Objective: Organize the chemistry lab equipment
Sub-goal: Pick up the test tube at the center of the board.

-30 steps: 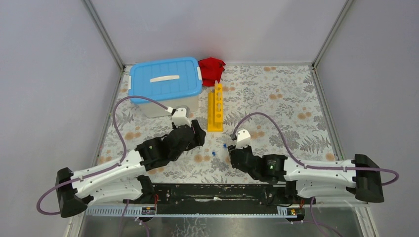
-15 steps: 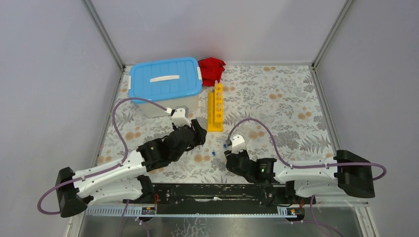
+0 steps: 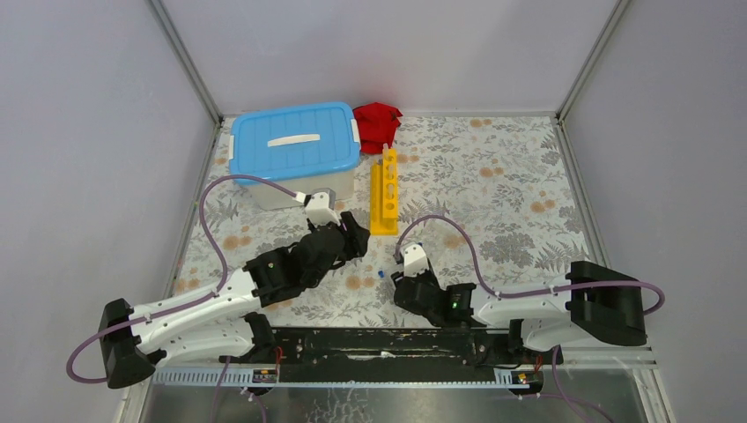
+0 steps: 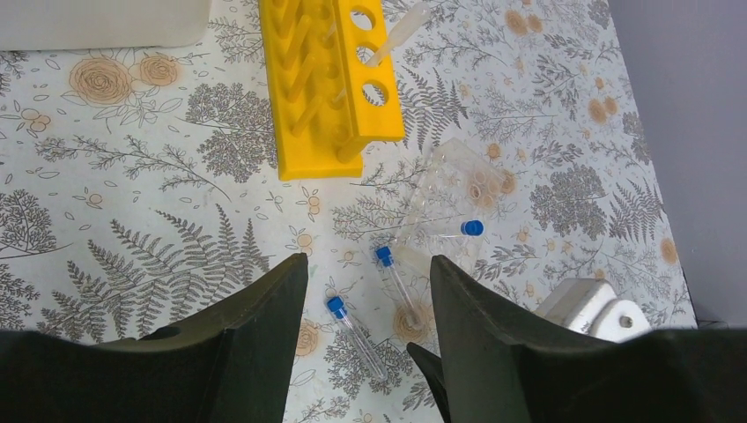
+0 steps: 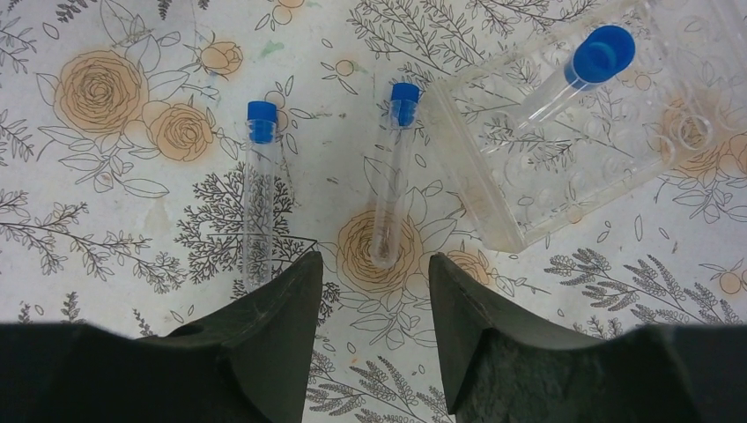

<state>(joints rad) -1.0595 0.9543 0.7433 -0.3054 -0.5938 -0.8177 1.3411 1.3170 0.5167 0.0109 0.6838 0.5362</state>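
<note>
Left tube [image 5: 259, 198] and middle tube [image 5: 392, 176], clear and blue-capped, lay side by side; a third tube [image 5: 581, 75] sat in the clear holder [image 5: 528, 189]. Left gripper [image 4: 368, 269] and right gripper [image 5: 372, 264] gaped, empty.

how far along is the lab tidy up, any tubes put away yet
Early. Done: one blue-capped tube sits in the clear holder. In hand: nothing; the right hand is open by two loose tubes lying on the table. Left: both of those, and the tub is closed.
</note>
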